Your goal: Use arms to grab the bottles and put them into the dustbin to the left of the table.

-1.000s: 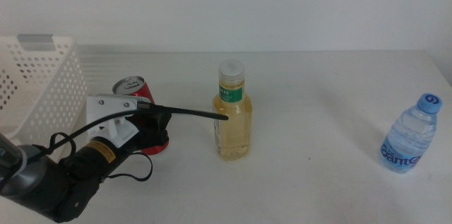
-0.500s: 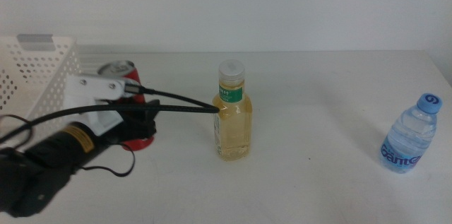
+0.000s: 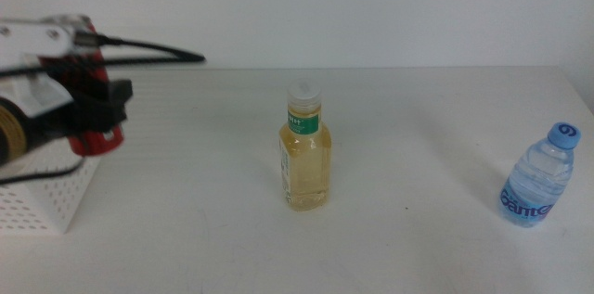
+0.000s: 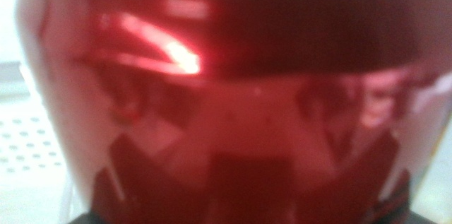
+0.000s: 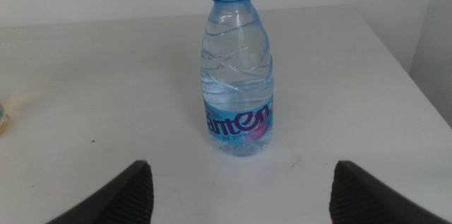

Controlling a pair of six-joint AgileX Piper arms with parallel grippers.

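Note:
My left gripper (image 3: 95,113) is shut on the slim red can (image 3: 90,79) and holds it in the air over the near corner of the white perforated dustbin (image 3: 42,206) at the left edge. In the left wrist view the red can (image 4: 226,111) fills almost the whole picture. The yellow-liquid bottle (image 3: 304,157) with green label and white cap stands upright mid-table. The blue-capped water bottle (image 3: 541,178) stands at the far right. My right gripper (image 5: 244,167) is open, well short of the water bottle (image 5: 236,75), which stands centred ahead of its jaws.
The off-white table (image 3: 418,108) stretches bare between the two standing bottles. A black cable (image 3: 148,48) arcs off the left arm's white housing. A strip of the dustbin's perforated wall (image 4: 28,146) shows beside the can in the left wrist view.
The left arm has lifted the red can off the table and carried it left and up, to above the dustbin. Both bottles stayed put.

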